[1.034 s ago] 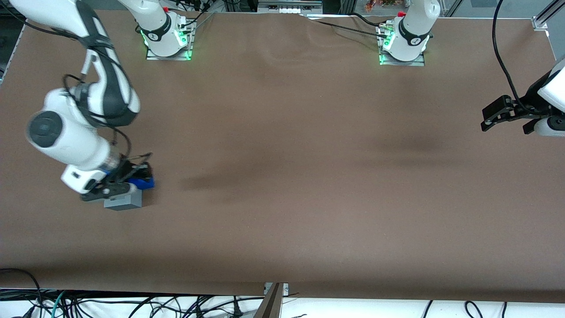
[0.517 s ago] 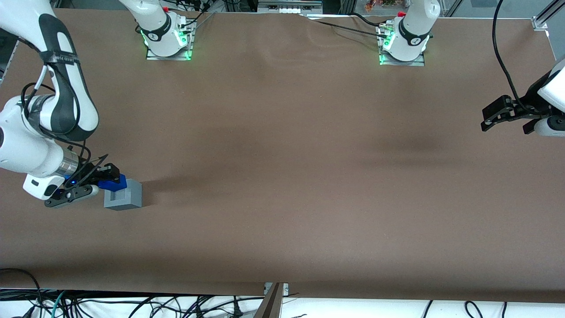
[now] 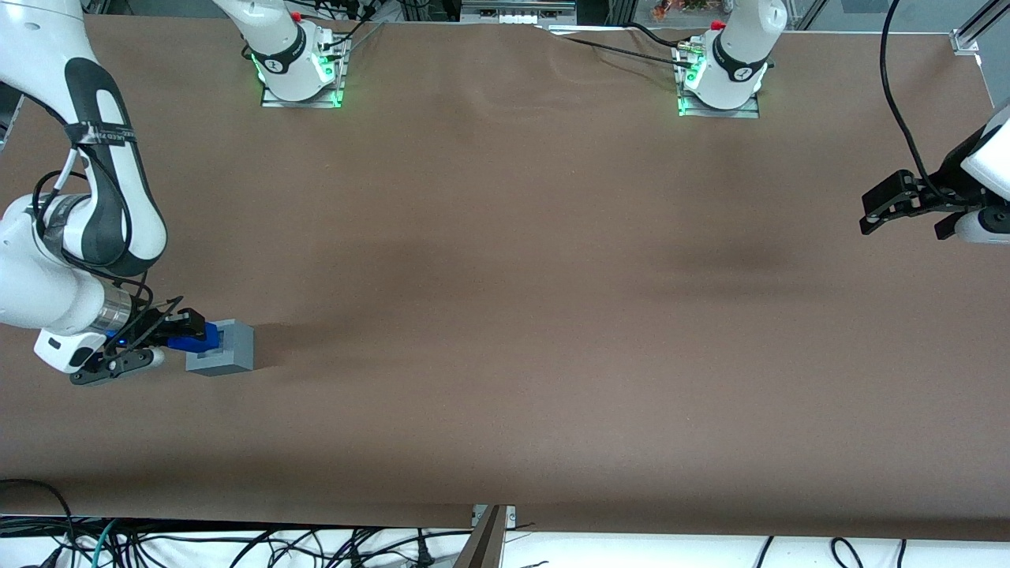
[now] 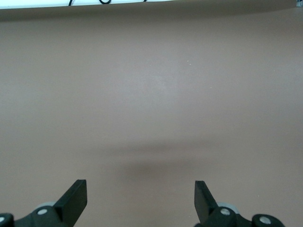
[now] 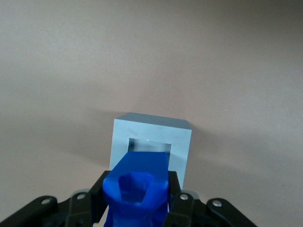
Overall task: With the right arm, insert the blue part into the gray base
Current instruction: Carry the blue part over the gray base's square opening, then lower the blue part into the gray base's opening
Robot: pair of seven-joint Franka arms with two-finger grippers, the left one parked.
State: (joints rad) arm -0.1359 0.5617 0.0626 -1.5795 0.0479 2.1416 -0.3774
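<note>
The gray base (image 3: 222,349) is a light-gray cube on the brown table near the working arm's end, with its square opening facing the gripper. My right gripper (image 3: 189,335) is shut on the blue part (image 3: 195,337) and holds it upright at the opening's mouth. In the right wrist view the blue part (image 5: 138,189) sits between the black fingers (image 5: 180,208), its tip at the edge of the recess in the gray base (image 5: 150,139). How far the tip reaches into the recess I cannot tell.
The brown table (image 3: 552,315) stretches toward the parked arm's end. Two arm bases with green lights (image 3: 300,67) (image 3: 722,75) stand along the table's back edge. Cables hang below the table's front edge (image 3: 237,544).
The right arm swung from beside the base to over it, then lowered. The blue part, held throughout, went from higher up beside the cube to its top opening.
</note>
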